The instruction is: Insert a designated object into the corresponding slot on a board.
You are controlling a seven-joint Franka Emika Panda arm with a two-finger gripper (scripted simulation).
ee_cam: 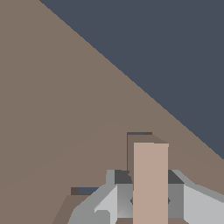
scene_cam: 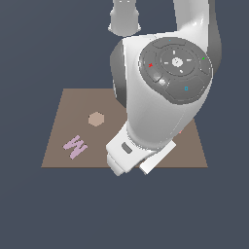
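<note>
In the wrist view my gripper (ee_cam: 150, 199) is shut on the designated object (ee_cam: 150, 175), a flat tan block that stands up between the grey fingers (ee_cam: 117, 197). It sits low over the brown board (ee_cam: 65, 109). Thin dark edges of the slot (ee_cam: 139, 133) show just beside and past the block; whether the block touches the slot I cannot tell. In the exterior view the arm's white body hides the block and the slot, and only the board (scene_cam: 63, 112) shows around it.
A tan hexagon (scene_cam: 96, 118) and a pink zigzag piece (scene_cam: 75, 146) lie in the board toward the exterior view's left. A small red sliver (scene_cam: 180, 131) peeks out beside the arm. The board's edge (ee_cam: 144, 89) runs close to the gripper.
</note>
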